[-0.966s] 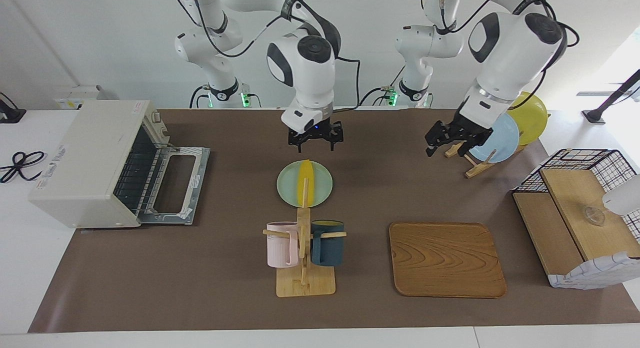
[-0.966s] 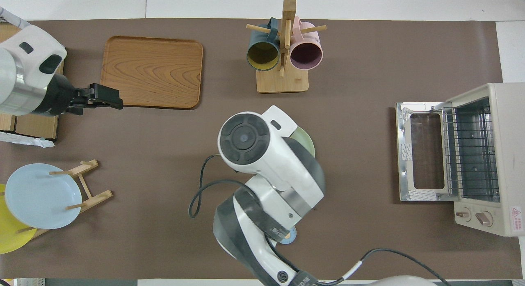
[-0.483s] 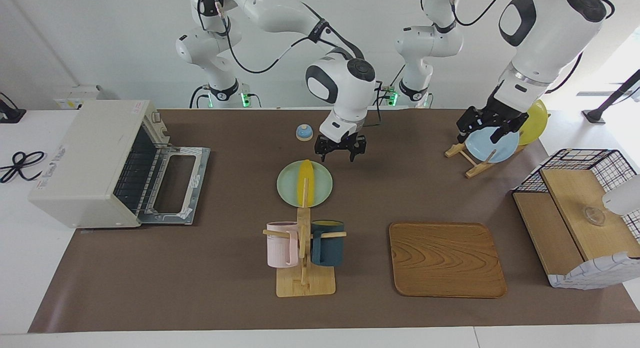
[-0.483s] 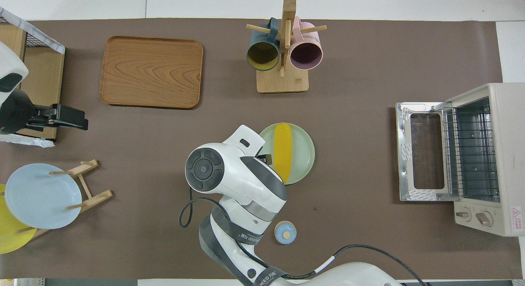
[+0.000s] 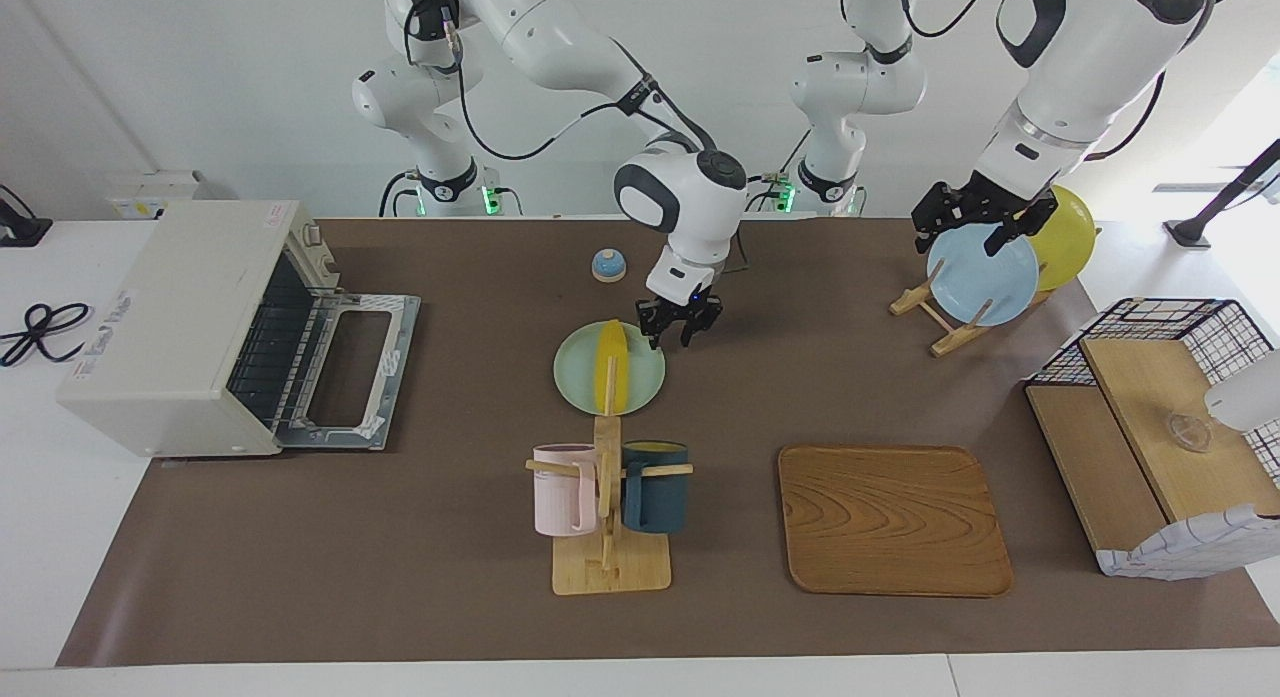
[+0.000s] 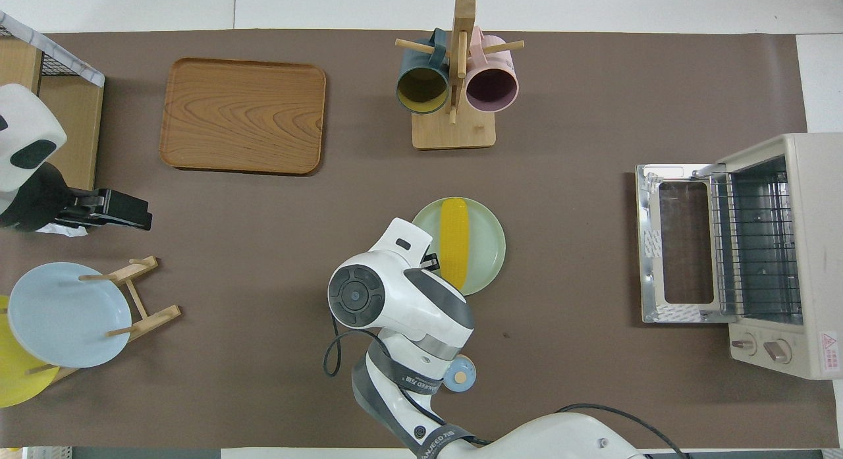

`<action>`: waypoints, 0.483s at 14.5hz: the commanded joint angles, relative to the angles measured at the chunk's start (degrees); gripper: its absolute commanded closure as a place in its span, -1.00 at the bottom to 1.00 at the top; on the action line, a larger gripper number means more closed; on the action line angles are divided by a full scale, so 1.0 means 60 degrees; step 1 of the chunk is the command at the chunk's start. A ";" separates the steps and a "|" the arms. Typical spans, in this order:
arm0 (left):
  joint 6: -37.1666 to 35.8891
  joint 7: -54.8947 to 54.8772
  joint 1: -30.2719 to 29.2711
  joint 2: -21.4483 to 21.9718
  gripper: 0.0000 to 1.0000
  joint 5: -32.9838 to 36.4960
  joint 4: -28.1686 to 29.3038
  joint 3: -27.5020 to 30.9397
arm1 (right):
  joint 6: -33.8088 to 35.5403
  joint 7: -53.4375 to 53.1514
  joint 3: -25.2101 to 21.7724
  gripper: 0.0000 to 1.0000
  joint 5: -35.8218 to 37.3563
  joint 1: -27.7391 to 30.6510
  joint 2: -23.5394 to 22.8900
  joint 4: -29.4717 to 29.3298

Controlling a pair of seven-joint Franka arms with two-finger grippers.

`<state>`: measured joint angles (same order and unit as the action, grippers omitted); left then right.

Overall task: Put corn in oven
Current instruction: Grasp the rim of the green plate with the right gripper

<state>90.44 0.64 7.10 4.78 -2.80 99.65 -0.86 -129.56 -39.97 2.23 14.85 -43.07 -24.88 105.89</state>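
The right gripper (image 5: 678, 331), empty and half closed beside the corn (image 5: 610, 366), should close on the plate's rim; the left gripper (image 5: 975, 224) waits, wide open.

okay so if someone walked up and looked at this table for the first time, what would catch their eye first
Probably the bright yellow corn lying on a pale green plate mid-table, with the right hand low at the plate's rim, not holding it. Next, the off-white oven at the right arm's end, its door dropped open. The left hand hangs open over the plate rack.
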 commanded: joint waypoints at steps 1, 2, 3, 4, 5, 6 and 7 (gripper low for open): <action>0.0540 -0.0150 0.0017 0.0200 -1.00 0.0553 0.0239 -0.0062 | -0.0144 0.0231 0.0054 0.25 0.0206 0.0103 0.0353 0.0472; 0.0586 -0.0165 -0.0055 0.0126 -1.00 0.0583 0.0092 -0.0120 | -0.0130 0.0246 0.0054 0.60 0.0307 0.0103 0.0382 0.0516; 0.0528 -0.0165 -0.0114 0.0024 -1.00 0.0598 -0.0083 -0.0164 | -0.0028 0.0289 0.0039 1.00 0.0584 0.0103 0.0412 0.0516; 0.0470 -0.0179 -0.0245 -0.0049 -1.00 0.0700 -0.0302 -0.0295 | 0.0074 0.0377 0.0054 1.00 0.0877 0.0118 0.0412 0.0502; 0.0382 -0.0252 -0.0421 -0.0108 -1.00 0.0817 -0.0464 -0.0471 | 0.0206 0.0421 0.0039 1.00 0.1097 0.0118 0.0426 0.0502; 0.0251 -0.0282 -0.0466 -0.0123 -1.00 0.0920 -0.0524 -0.0574 | 0.0454 0.0494 0.0039 1.00 0.1331 0.0118 0.0441 0.0458; 0.0119 -0.0282 -0.0452 -0.0080 -1.00 0.0921 -0.0452 -0.0604 | 0.0848 0.0741 0.0025 1.00 0.1711 0.0118 0.0441 0.0342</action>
<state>92.61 -0.07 5.63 4.69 0.99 98.00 -2.85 -127.26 -38.24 2.21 21.86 -43.06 -23.51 107.01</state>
